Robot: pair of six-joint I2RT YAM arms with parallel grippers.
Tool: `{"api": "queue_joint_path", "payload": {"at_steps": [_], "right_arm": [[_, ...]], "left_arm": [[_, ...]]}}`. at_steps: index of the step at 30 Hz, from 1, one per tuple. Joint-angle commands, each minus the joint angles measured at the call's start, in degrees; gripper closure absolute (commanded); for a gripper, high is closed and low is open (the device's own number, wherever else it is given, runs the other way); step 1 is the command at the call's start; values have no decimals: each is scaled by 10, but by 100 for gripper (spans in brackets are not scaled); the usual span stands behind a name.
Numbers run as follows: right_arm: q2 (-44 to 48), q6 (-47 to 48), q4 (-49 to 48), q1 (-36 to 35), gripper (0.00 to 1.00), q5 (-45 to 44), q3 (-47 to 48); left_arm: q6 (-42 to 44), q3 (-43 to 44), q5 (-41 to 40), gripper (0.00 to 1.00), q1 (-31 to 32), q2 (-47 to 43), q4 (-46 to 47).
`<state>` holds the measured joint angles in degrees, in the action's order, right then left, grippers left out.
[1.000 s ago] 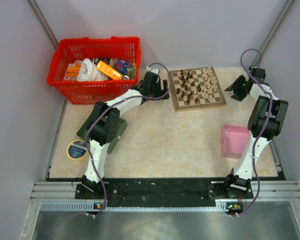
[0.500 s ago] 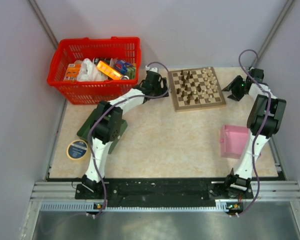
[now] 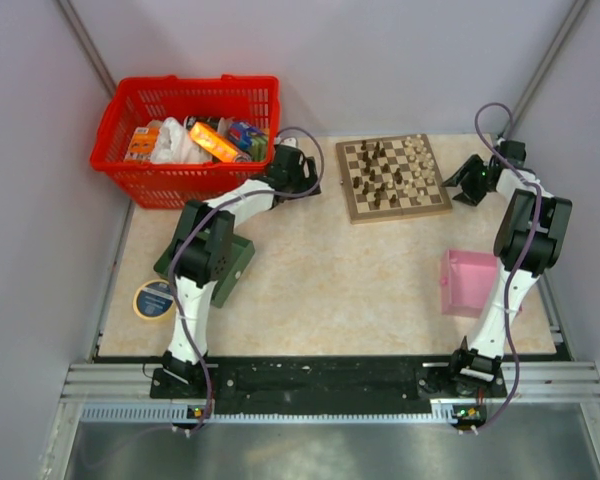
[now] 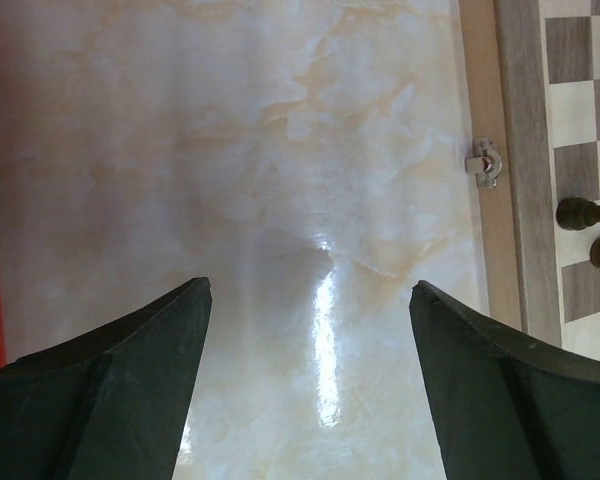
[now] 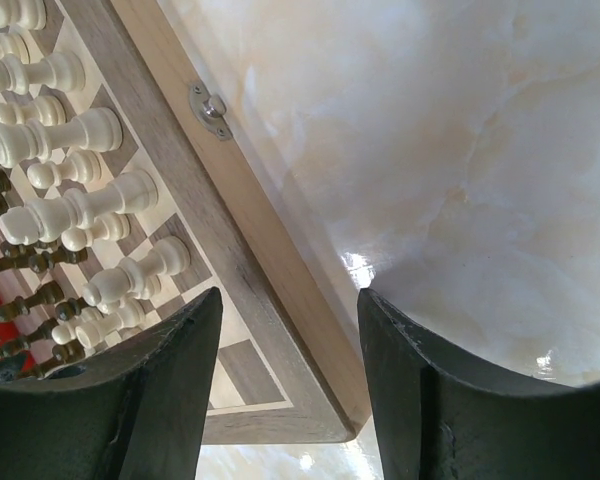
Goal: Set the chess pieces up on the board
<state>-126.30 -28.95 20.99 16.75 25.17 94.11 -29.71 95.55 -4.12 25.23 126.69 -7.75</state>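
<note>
The wooden chessboard (image 3: 393, 177) lies at the far middle of the table, with dark pieces (image 3: 367, 170) on its left half and cream pieces (image 3: 417, 160) on its right half. My left gripper (image 3: 310, 176) is open and empty over bare table, left of the board; its wrist view shows the board's border (image 4: 515, 170) and dark pieces (image 4: 585, 212) at the right. My right gripper (image 3: 456, 181) is open and empty at the board's right edge; its wrist view shows the board's corner (image 5: 310, 390) between the jaws and cream pieces (image 5: 80, 210) at the left.
A red basket (image 3: 185, 138) of groceries stands at the far left, close to the left arm. A pink box (image 3: 468, 283) sits near the right arm. A green tray (image 3: 232, 262) and a round tin (image 3: 154, 299) lie at the near left.
My left gripper has pulled back to the left, away from the board. My right gripper has barely moved, still at the board's right edge.
</note>
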Motion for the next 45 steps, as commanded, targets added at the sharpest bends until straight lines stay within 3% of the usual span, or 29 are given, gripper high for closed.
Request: {"api": "queue_joint_path", "payload": {"at_steps": [1, 14, 21, 45], "right_arm": [[14, 10, -10, 5, 43, 11, -9], [21, 12, -9, 5, 42, 21, -16], [10, 9, -10, 5, 42, 23, -5], [1, 22, -1, 5, 46, 27, -4]], "left_arm": [[-10, -30, -77, 14, -70, -57, -19], [4, -26, -34, 13, -113, -63, -24], [39, -21, 59, 13, -59, -68, 26], [-133, -19, 175, 20, 27, 21, 131]]}}
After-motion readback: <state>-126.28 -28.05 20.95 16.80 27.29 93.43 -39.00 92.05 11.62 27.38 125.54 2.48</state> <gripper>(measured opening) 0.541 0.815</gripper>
